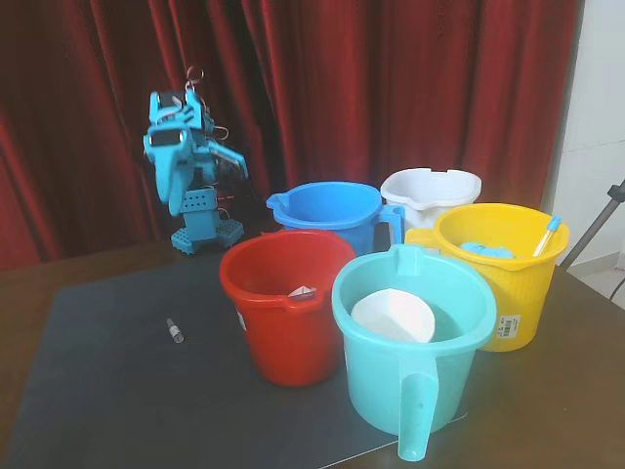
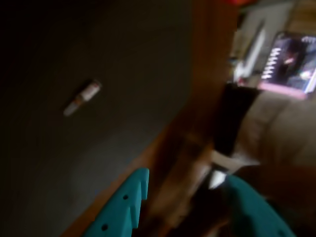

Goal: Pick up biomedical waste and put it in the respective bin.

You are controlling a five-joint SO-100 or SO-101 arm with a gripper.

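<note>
The biomedical waste, a tiny clear vial (image 1: 174, 330) with a dark cap, lies on the dark mat (image 1: 107, 381), left of the red bucket (image 1: 288, 313). The red bucket stands upright and holds a small white scrap. In the wrist view the vial (image 2: 82, 98) lies at upper left, far ahead of my gripper (image 2: 187, 177). My teal toothed fingers (image 2: 123, 207) enter from the bottom edge, spread apart with nothing between them. In the fixed view my teal gripper (image 1: 174, 186) is folded up at the back left, high above the table and far from the vial.
A teal handled bucket (image 1: 415, 342) holding a white piece stands at the front right. Behind it are a blue bucket (image 1: 327, 210), a white bucket (image 1: 430, 191) and a yellow bucket (image 1: 498, 269) with a blue-tipped stick (image 1: 547, 234). A red curtain hangs behind.
</note>
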